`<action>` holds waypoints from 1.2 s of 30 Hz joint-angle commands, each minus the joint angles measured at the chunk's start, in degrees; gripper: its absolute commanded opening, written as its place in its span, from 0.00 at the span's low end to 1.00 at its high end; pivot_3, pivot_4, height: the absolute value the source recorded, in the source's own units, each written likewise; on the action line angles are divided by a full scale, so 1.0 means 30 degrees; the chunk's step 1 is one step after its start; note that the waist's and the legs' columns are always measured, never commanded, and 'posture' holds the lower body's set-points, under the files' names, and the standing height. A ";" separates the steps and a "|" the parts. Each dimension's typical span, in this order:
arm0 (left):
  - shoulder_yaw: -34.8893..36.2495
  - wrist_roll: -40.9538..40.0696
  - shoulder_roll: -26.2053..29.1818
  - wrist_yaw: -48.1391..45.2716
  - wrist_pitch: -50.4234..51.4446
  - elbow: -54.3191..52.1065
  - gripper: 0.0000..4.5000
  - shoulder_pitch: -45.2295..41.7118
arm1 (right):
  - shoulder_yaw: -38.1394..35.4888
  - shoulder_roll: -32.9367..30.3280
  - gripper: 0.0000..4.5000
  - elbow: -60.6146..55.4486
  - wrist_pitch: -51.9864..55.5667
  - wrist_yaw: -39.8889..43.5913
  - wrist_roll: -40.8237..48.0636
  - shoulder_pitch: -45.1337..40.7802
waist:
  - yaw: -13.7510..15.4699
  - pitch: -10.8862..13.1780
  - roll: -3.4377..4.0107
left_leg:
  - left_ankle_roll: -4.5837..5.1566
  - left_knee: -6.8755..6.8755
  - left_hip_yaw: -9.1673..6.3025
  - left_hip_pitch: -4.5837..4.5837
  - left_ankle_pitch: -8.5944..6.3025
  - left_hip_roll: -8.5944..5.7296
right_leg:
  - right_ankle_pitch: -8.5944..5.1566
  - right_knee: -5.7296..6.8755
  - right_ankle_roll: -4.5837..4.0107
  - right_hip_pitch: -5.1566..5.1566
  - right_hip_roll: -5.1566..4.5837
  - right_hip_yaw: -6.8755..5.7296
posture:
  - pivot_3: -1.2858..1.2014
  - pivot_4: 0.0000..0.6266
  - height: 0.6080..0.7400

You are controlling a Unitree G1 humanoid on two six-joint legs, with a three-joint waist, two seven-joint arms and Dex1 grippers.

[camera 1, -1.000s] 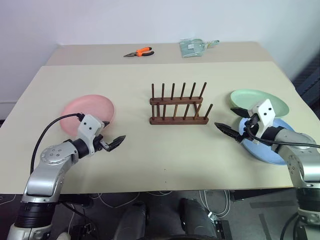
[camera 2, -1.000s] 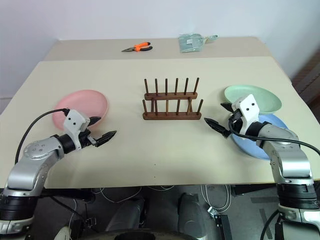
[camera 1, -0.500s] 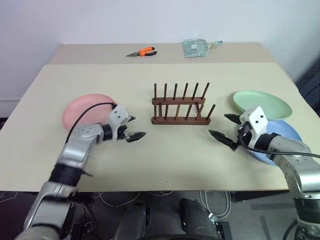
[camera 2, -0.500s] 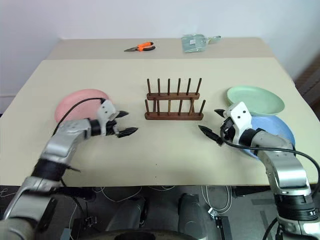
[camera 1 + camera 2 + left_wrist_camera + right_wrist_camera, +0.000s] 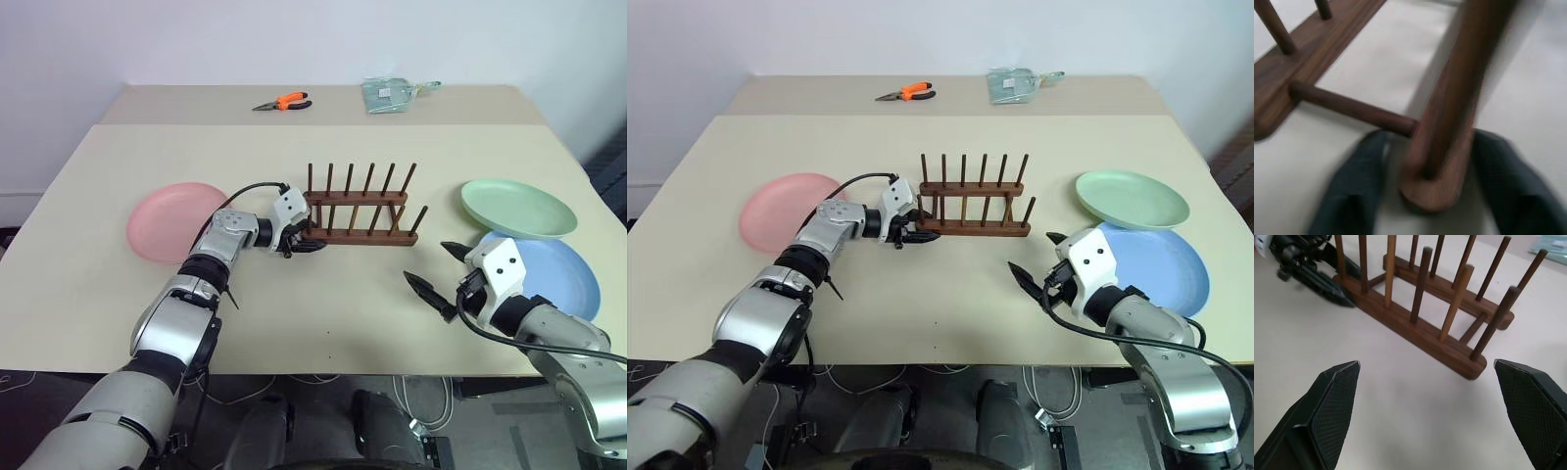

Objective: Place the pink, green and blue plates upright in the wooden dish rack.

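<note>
My left gripper [image 5: 1432, 205] straddles the dark rack's [image 5: 361, 233] near rail end, fingers narrowed but blurred, contact unclear; right gripper [image 5: 1432, 418] wide.

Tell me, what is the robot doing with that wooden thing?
The robot's left end effector has its two fingers on either side of the near rail's end on the wooden dish rack, seemingly to grip or steady it. The right end effector hangs open over the table, holding nothing. The pink plate, green plate and blue plate all lie flat on the table, so none is in the rack yet.
</note>
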 commanded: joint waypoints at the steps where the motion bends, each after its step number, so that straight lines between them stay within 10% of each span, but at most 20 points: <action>1: -0.0233 0.0689 0.0037 -0.0618 -0.0830 -0.0136 0.18 0.0525 | -0.0669 -0.0684 1.00 -0.0651 -0.0140 0.0343 -0.0028 0.0049 | -0.0001 -0.0002 0.0002 | 0.0000 0.0000 -0.0002 0.0000 0.0000 0.0004 | 0.0000 0.0002 0.0000 -0.0002 0.0001 -0.0001 | 0.52 0.24 1.00; 9: -0.0618 -0.0547 0.1894 -0.4829 0.0584 -0.8453 0.17 0.4672 | -0.2610 -0.3490 1.00 -0.0221 0.0117 0.3106 0.0460 0.1954 | -0.0075 -0.0003 0.0009 | 0.0006 -0.0010 0.0002 0.0001 -0.0004 0.0009 | 0.0006 -0.0001 -0.0015 -0.0002 0.0001 0.0004 | 0.52 0.24 1.00; 16: -0.0952 0.0035 0.3859 -0.4218 0.2713 -1.2676 0.93 0.7179 | -0.2392 -0.3817 1.00 0.0081 -0.0147 0.4214 0.0234 0.3061 | -0.0006 -0.0005 0.0008 | 0.0010 0.0013 0.0001 0.0009 -0.0006 0.0026 | -0.0001 0.0011 -0.0027 0.0010 0.0005 0.0008 | 0.52 0.24 1.00; 18: -0.0890 0.0335 0.4118 -0.3416 0.3367 -1.2862 1.00 0.7384 | -0.1969 -0.3667 0.88 0.0174 -0.0068 0.4185 0.0164 0.2954 | -0.0003 -0.0005 0.0008 | 0.0010 0.0014 0.0001 0.0015 -0.0006 0.0027 | -0.0011 0.0009 -0.0039 0.0019 0.0004 0.0008 | 0.52 0.24 1.00; 20: -0.0577 -0.0268 0.4949 -0.3689 0.4723 -1.4461 0.96 0.8370 | -0.1311 -0.3761 0.70 0.0094 0.0220 0.4316 0.0103 0.3014 | -0.0047 -0.0009 0.0013 | 0.0010 0.0011 -0.0003 0.0016 -0.0006 0.0028 | -0.0011 0.0009 -0.0034 0.0019 0.0004 0.0006 | 0.52 0.24 1.00; 26: -0.0361 -0.2109 0.6849 -0.3836 0.8633 -2.0534 0.32 1.1966 | 0.0959 -0.3439 0.00 0.0336 0.0170 0.3781 -0.0802 0.2407 | -0.0485 -0.0035 0.0044 | 0.0014 -0.0056 0.0004 0.0049 -0.0012 0.0056 | -0.0016 0.0020 -0.0038 -0.0002 0.0011 0.0013 | 0.52 0.24 1.00; 36: -0.0580 -0.0216 0.1579 0.5174 0.9771 -2.1160 0.23 1.2494 | 0.5308 -0.0739 0.00 0.5607 -0.1522 -0.0168 -0.5743 -0.2710 | 0.0072 -0.0074 -0.0016 | 0.0014 0.0039 -0.0024 0.0020 -0.0010 0.0002 | -0.0045 -0.0014 -0.0079 0.0060 -0.0037 0.0004 | 0.52 0.24 1.00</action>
